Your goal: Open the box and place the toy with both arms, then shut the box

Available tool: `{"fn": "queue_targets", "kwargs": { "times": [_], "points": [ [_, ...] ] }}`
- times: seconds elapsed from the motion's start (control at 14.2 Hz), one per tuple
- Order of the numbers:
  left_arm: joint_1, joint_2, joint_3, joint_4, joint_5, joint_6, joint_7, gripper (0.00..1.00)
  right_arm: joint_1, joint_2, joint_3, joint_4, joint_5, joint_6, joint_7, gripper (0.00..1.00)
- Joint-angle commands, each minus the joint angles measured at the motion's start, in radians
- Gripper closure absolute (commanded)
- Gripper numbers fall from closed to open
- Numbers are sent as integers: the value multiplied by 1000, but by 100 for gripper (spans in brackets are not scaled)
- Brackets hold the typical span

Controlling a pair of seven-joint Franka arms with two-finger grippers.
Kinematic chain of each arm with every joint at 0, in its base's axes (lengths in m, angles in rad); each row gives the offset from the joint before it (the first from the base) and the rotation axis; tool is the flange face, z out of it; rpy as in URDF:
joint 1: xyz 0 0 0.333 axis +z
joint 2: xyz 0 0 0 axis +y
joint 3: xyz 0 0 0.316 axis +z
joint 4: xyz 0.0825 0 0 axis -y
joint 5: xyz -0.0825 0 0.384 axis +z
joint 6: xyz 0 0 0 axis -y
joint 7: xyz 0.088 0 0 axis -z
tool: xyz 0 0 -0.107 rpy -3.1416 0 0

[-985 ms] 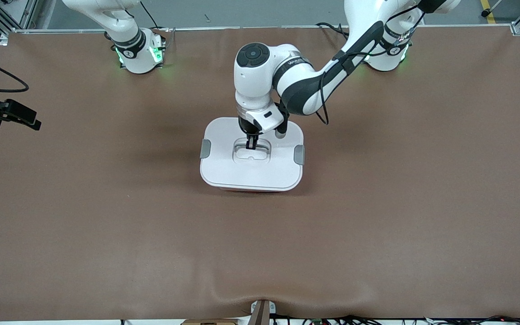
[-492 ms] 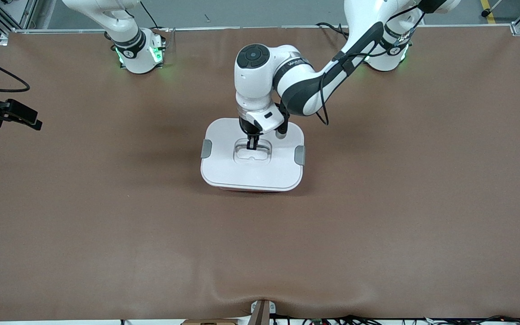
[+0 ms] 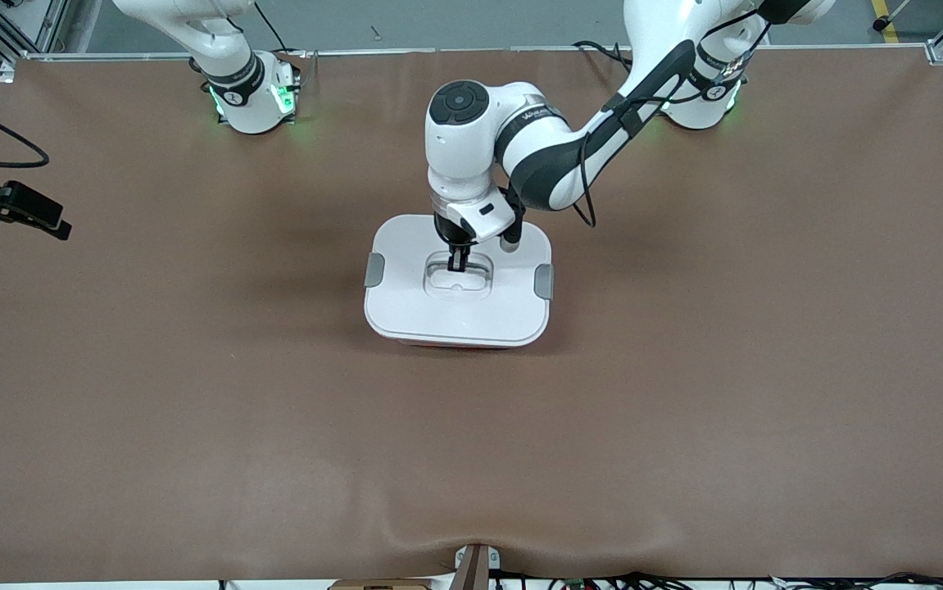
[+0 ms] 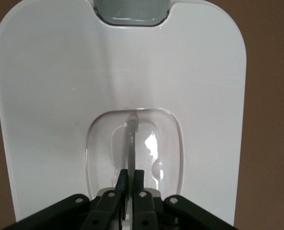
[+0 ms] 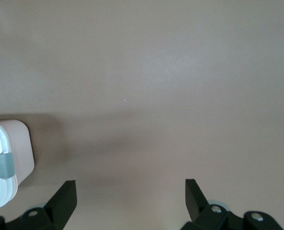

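The box (image 3: 405,303) stands mid-table with its white lid on, a grey clip (image 3: 374,270) at each end and a sliver of red-pink base (image 3: 455,346) showing. My left gripper (image 3: 457,264) reaches down into the lid's recess. In the left wrist view it (image 4: 131,175) is shut on the clear centre handle (image 4: 131,139). My right gripper (image 3: 60,225) hangs open and empty over bare table at the right arm's end; its wrist view (image 5: 130,191) shows the box's end (image 5: 3,163) off to one side. The toy is out of view.
The brown table mat (image 3: 684,410) spreads wide around the box on all sides. The arm bases (image 3: 254,98) stand along the table's edge farthest from the front camera. A small bracket (image 3: 475,565) sits at the edge nearest that camera.
My right gripper has drifted slightly toward the table's end. My left gripper stays shut on the handle, and the box has hardly moved.
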State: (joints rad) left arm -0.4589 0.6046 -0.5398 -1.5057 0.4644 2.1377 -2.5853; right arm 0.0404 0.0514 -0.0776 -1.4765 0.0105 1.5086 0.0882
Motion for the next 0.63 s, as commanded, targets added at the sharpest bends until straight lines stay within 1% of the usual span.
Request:
{"fn": "queue_targets", "kwargs": {
  "times": [0.0,0.07,0.21,0.35,0.42,0.49,0.56],
  "points": [
    [2,-11,1,-4,25,4,-9,53,-11,-7,4,5,8,-8,24,0],
    [3,-17,3,2,25,4,-4,41,-13,-7,2,5,5,-8,15,0],
    [9,-29,3,24,25,-1,34,0,-14,-5,2,5,0,-7,4,0],
    [20,-64,1,35,11,-27,65,0,-16,-5,-1,5,2,-7,-12,0],
    [46,-84,-5,45,4,-47,106,0,-14,-5,-1,5,2,-10,-10,0],
    [72,-101,-11,48,-27,-77,166,0,-13,-7,1,5,2,-10,-7,0],
    [98,-127,-9,65,-85,-85,233,0,-11,-10,2,5,3,-13,-2,0]
  ]
}}
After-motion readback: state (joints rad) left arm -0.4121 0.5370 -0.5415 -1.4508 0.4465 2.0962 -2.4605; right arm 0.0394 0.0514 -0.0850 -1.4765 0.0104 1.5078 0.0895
